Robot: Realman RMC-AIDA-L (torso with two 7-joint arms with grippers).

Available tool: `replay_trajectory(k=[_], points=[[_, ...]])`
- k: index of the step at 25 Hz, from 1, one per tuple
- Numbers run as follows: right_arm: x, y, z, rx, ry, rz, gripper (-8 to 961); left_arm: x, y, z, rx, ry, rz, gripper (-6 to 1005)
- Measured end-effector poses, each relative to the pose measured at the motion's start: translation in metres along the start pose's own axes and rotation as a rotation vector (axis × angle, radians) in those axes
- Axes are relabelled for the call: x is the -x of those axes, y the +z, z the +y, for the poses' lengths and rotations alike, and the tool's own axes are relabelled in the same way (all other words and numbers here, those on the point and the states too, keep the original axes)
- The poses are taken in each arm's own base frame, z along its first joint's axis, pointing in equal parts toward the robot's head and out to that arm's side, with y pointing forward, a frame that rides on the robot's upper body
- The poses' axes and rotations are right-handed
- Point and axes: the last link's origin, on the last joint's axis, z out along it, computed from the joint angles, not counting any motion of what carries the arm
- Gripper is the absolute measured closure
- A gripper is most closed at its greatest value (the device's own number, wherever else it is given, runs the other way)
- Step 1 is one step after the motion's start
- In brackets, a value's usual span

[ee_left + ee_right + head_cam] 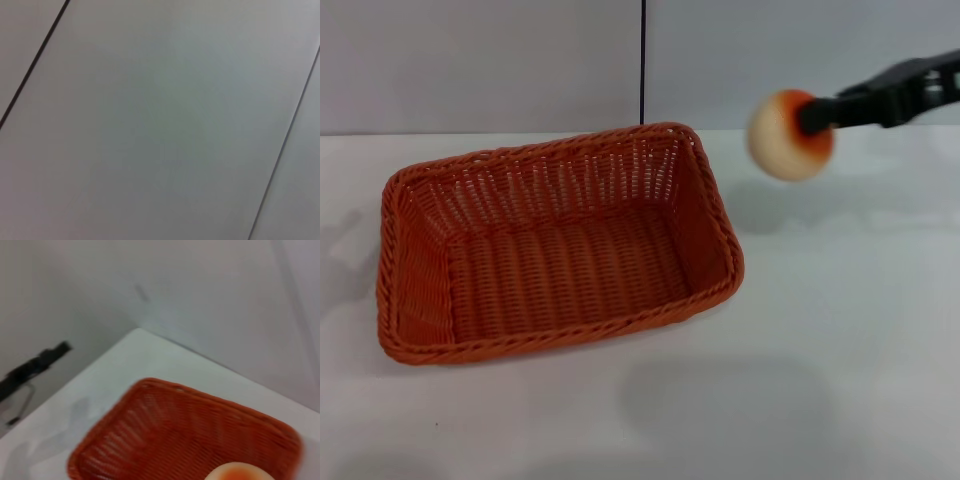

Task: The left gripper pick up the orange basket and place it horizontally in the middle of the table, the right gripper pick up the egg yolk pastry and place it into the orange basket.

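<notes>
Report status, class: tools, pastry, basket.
Right tool shut on pastry, held in the air right of basket. Basket on table, nothing in it. Left tool out of view. Path clear.

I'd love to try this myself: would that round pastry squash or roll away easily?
Probably rolls: the egg yolk pastry looks nearly ball-shaped. Likely light, since the right gripper holds it aloft from one side. It keeps its round shape in that grip, so perhaps fairly firm.
</notes>
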Motion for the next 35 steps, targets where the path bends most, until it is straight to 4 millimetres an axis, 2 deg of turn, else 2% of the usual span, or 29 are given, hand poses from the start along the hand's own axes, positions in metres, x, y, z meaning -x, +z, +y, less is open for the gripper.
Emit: replay_trajectory(k=[1,4,5,6,7,10,15,24,35], points=[[0.000,0.000,0.000,0.000,0.000,0.000,921,0.000,0.000,0.000,0.000,0.000,0.000,295],[0.010,0.023,0.008,0.071,-0.056,0.008,922,-0.001,0.002,0.000,0.006,0.001,0.002,295],[0.012,0.037,0.011,0.107,-0.075,0.004,922,-0.001,0.003,0.001,0.014,0.000,0.004,295],[0.012,0.037,0.011,0.107,-0.075,0.004,922,-0.001,0.003,0.001,0.014,0.000,0.004,295],[0.012,0.048,0.011,0.125,-0.093,-0.013,922,-0.001,0.003,0.001,0.017,-0.001,0.005,295],[0.009,0.059,0.009,0.149,-0.126,-0.055,922,-0.001,0.004,0.002,0.024,-0.004,0.007,295],[0.006,0.068,0.010,0.192,-0.171,-0.112,923,-0.001,0.004,0.003,0.029,-0.004,0.008,295],[0.001,0.083,0.005,0.164,-0.153,-0.104,916,-0.003,0.011,0.004,0.048,-0.001,0.013,295],[0.001,0.079,0.005,0.157,-0.177,-0.109,515,-0.002,0.011,0.005,0.053,-0.006,0.012,295]])
